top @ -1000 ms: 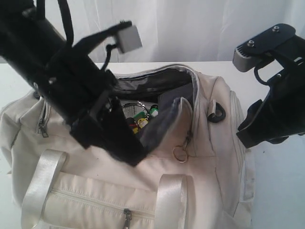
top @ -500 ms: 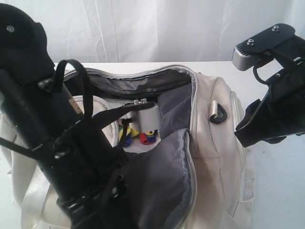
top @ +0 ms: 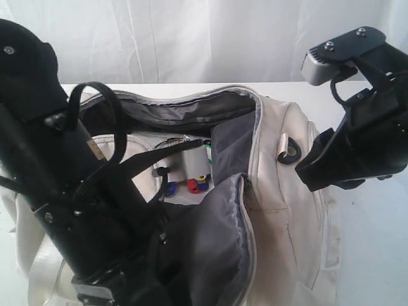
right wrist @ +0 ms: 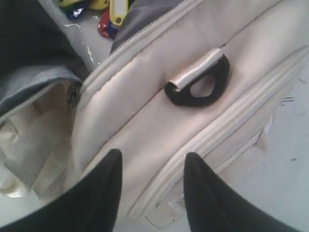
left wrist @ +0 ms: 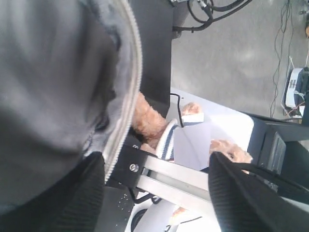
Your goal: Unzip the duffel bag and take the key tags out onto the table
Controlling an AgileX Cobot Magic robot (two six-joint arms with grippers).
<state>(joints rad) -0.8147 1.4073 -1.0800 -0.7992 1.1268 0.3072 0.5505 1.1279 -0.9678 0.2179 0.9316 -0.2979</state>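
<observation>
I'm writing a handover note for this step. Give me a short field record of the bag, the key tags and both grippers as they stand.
container: bag on the table, main zip open, grey flap folded back
contents: key tags inside the bag, red, blue and green showing; not out yet
left: left gripper, jaws open, flap's zip edge against one side, nothing between them
right: right gripper, jaws open over the bag's side near the D-ring, holding nothing

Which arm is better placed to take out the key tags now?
Probably the right. The right gripper hovers open and empty over the duffel bag, key tags in its view; the left gripper points away, beside the grey flap.
</observation>
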